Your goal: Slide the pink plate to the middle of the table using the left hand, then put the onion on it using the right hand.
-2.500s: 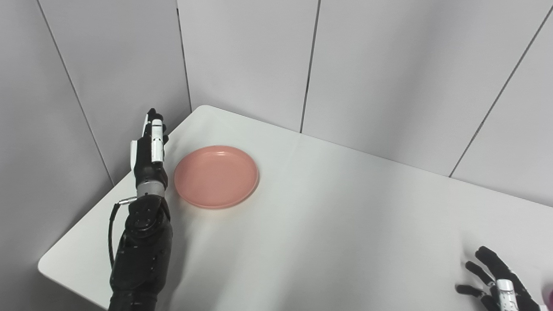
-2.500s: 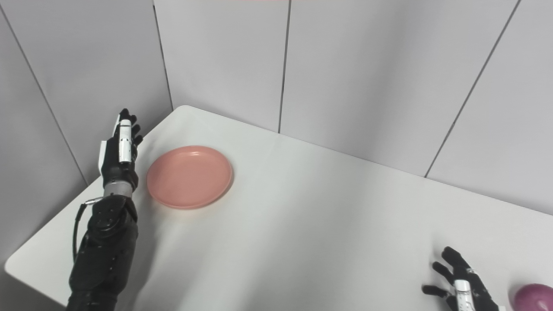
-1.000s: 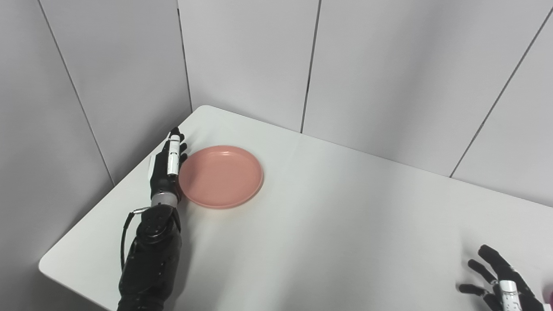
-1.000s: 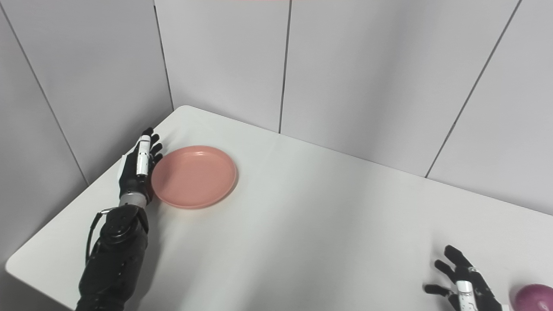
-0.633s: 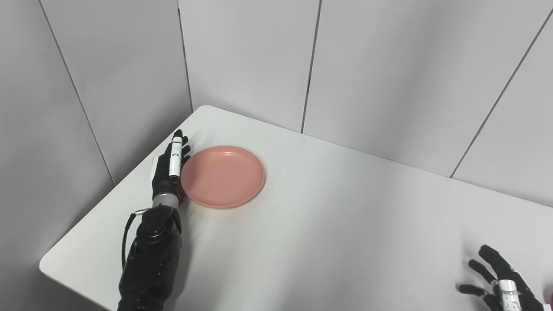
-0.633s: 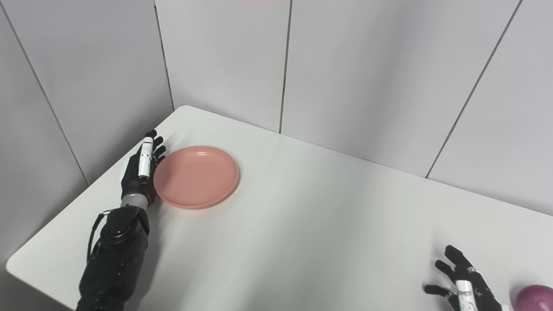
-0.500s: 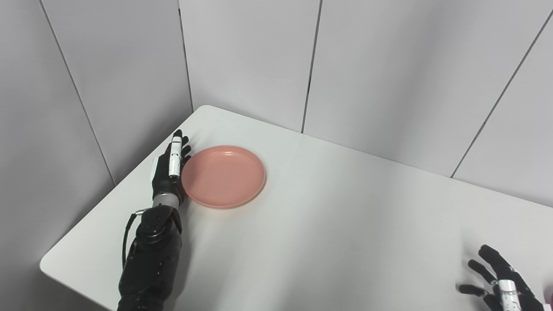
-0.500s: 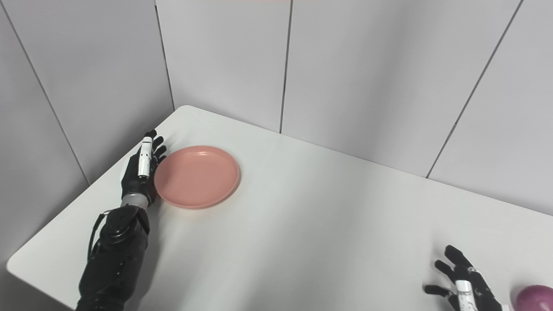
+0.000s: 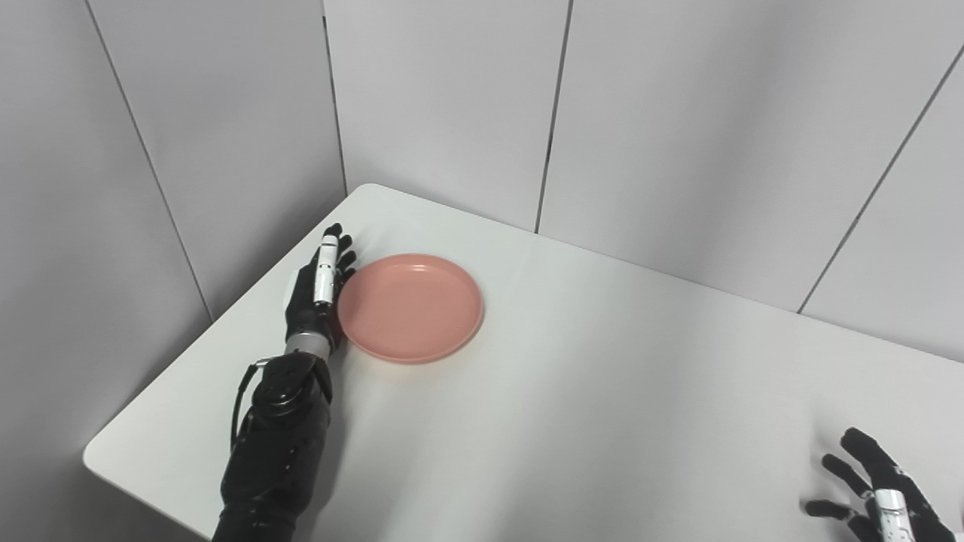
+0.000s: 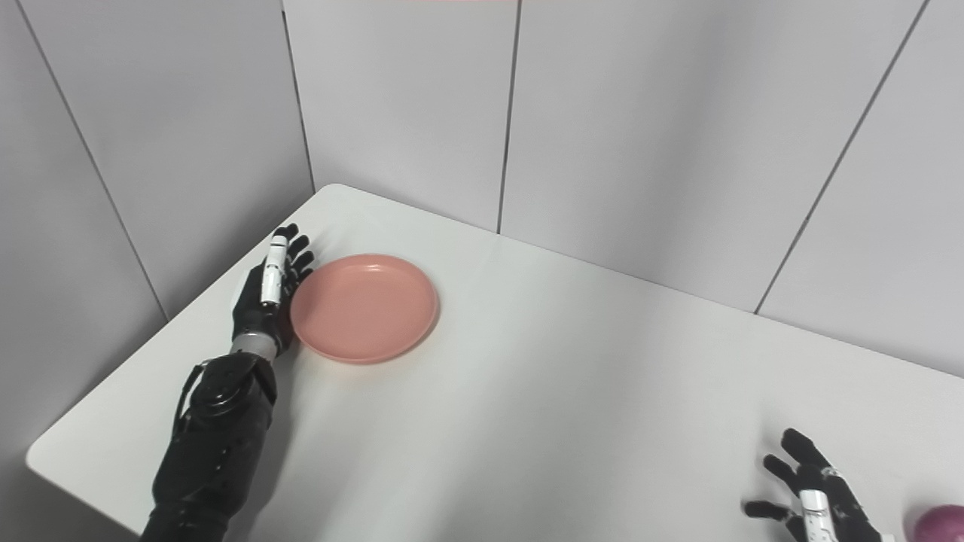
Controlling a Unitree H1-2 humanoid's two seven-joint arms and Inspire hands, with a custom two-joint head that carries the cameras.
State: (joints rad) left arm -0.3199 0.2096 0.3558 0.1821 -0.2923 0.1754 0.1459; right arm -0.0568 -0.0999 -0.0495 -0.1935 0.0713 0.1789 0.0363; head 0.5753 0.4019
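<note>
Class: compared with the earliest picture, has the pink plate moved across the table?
Yes. The camera shifted too, but the pink plate now lies slightly nearer the wall seam, nudged rightward by the left hand.

Bright, even light; soft shadows

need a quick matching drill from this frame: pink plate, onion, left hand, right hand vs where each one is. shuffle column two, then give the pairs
Column 1
1. pink plate
2. onion
3. left hand
4. right hand

Column 2
A. near right of the table, fingers spread, holding nothing
B. flat against the plate's left rim
C. bottom right corner, cut by the picture edge
D. far left part of the table

Pairs: 1-D, 2-C, 3-B, 4-A
</note>
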